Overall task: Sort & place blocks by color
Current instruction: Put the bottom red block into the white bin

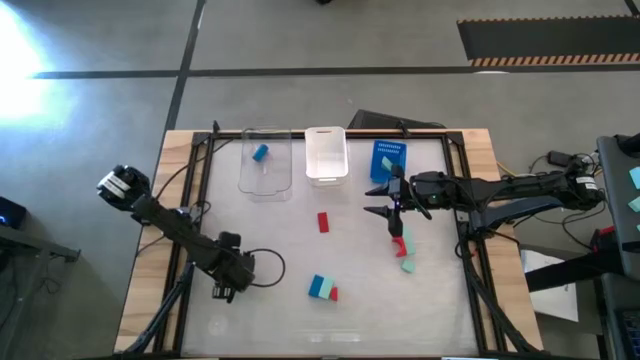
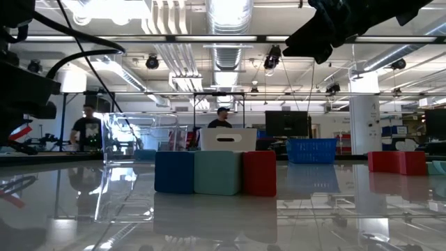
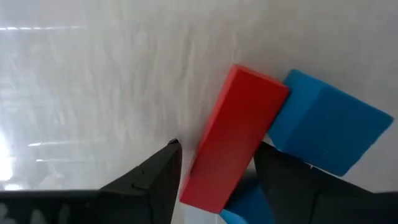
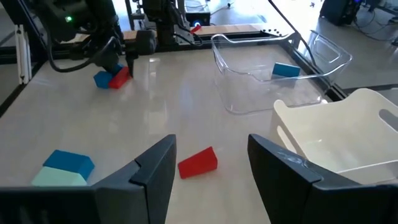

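**Block and bin layout around the two grippers**

At the desk's (image 1: 280,320) far edge: three bins in a row, left bin (image 1: 265,170), middle bin (image 1: 326,153), right bin (image 1: 388,160). Inside the left bin, one block (image 1: 260,153).

Right gripper (image 1: 385,207) above the desk, just on the near side of the right bin, fingers apart with nothing between them. To its left, apart from it, a lone bar (image 1: 323,222). Just nearer than it, two touching blocks (image 1: 403,251).

Left gripper (image 1: 226,291) low at the desk's near left. Between its parted fingers, a tilted bar (image 3: 233,134); against that bar's side, a cube (image 3: 326,124). To its right, well apart, a cluster of three blocks (image 1: 322,289).
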